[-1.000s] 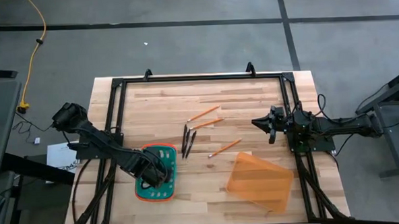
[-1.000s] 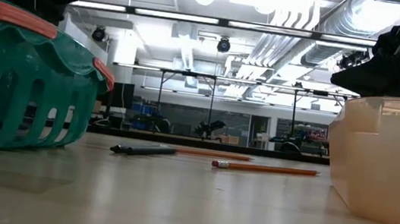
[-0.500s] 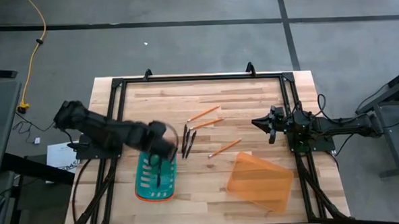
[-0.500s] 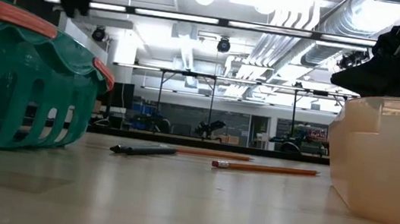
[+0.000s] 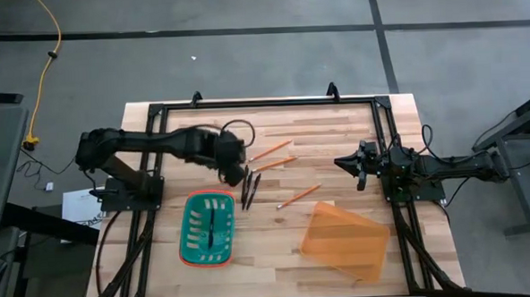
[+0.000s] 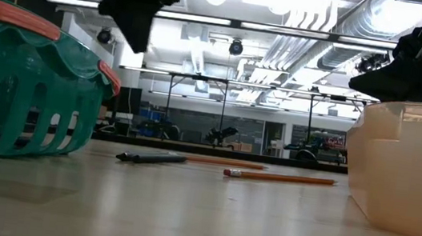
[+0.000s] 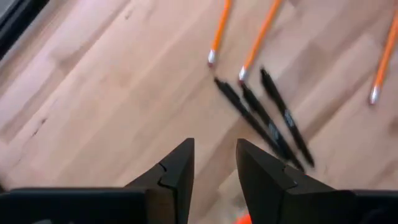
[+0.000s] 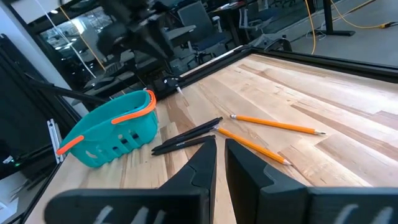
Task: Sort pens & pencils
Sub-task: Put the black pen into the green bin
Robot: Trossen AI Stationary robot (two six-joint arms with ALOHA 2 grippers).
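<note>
Wooden table (image 5: 336, 127): left gripper (image 5: 234, 170) moved from green basket (image 5: 207, 228) toward pens (image 5: 250, 188), jaws apart, empty.

A robotics lab or workshop: a wooden bench (image 5: 335, 118) fitted with a black metal frame (image 5: 263, 104) stood on a grey concrete floor (image 5: 243, 51) marked with dark tape lines, a yellow cable (image 5: 42, 78) trailing beside it. Beyond the bench, the room held exposed ceiling ducts (image 6: 320, 18), strip lights (image 6: 231, 22), more framed stations (image 6: 220, 111) and office chairs (image 8: 205, 25).
</note>
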